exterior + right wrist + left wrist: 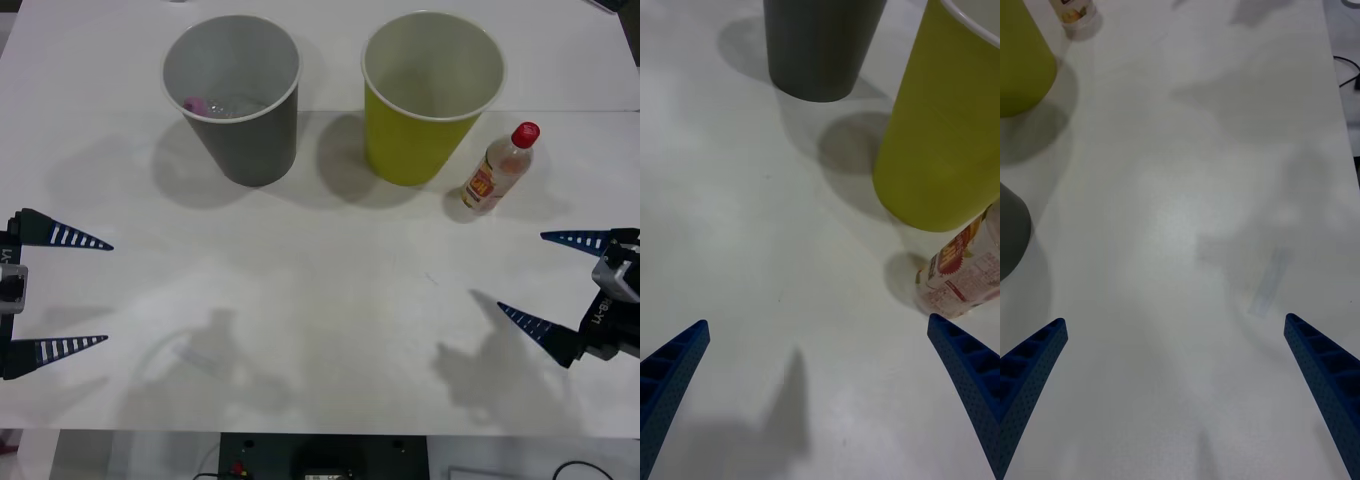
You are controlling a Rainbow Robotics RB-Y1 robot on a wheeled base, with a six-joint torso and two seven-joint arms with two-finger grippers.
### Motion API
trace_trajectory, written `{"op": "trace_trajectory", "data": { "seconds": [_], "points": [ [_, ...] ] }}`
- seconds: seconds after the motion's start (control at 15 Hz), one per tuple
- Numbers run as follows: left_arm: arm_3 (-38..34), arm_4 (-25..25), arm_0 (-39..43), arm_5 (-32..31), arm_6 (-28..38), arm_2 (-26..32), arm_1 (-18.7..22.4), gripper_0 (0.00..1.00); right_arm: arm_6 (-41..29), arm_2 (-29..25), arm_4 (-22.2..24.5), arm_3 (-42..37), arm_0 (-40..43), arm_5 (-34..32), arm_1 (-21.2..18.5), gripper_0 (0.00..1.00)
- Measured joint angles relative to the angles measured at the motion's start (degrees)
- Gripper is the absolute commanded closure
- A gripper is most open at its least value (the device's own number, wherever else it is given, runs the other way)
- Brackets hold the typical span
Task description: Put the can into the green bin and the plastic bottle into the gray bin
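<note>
The gray bin [255, 140] stands upright at the back left of the white table, and the green bin [410, 140] stands upright to its right. Something clear with a pink part [194, 104] lies at the gray bin's bottom. The plastic bottle [498, 170], red-capped with a yellow-and-red label, stands just right of the green bin, almost touching it. My right gripper [521, 272] is open and holds nothing, nearer the robot than the bottle [962, 274] and the green bin [940, 142]. My left gripper [107, 292] is open and holds nothing at the table's left side. The can is out of view.
The white table [320, 300] stretches bare between the two grippers and the bins. Its front edge [320, 434] runs near the bottom of the front view. In the left wrist view the green bin [1019, 60], gray bin [1009, 232] and bottle base [1075, 13] sit along one side.
</note>
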Motion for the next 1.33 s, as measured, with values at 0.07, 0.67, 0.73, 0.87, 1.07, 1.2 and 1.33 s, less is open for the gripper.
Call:
{"op": "trace_trajectory", "data": {
  "seconds": [0.07, 0.67, 0.73, 0.87, 1.07, 1.2, 1.33],
  "points": [
    [0.0, 0.0, 0.0, 0.0, 0.0, 0.0, 0.0, 0.00, 0.0, 2.7, -1.3, -0.4, 0.0, 5.0, -1.0, 0.00],
    [0.0, 0.0, 0.0, 0.0, 0.0, 0.0, 0.0, 0.00, -9.6, 34.3, -3.3, -2.2, -14.0, 46.6, -4.4, 0.00],
    [0.0, 0.0, 0.0, 0.0, 0.0, 0.0, 0.0, 0.00, -11.7, 37.8, -2.9, -1.8, -16.5, 50.0, -4.1, 0.00],
    [0.0, 0.0, 0.0, 0.0, 0.0, 0.0, 0.0, 0.00, -16.0, 43.9, -1.5, 0.0, -20.7, 55.9, -3.2, 0.00],
    [0.0, 0.0, 0.0, 0.0, 0.0, 0.0, 0.0, 0.00, -22.9, 49.9, 2.5, 5.2, -26.0, 60.8, -0.5, 0.00],
    [0.0, 0.0, 0.0, 0.0, 0.0, 0.0, 0.0, 0.00, -26.8, 51.6, 5.1, 9.3, -28.3, 62.0, 1.6, 0.00],
    [0.0, 0.0, 0.0, 0.0, 0.0, 0.0, 0.0, 0.00, -28.8, 51.7, 6.7, 12.6, -29.9, 62.1, 3.7, 0.00]
  ]
}}
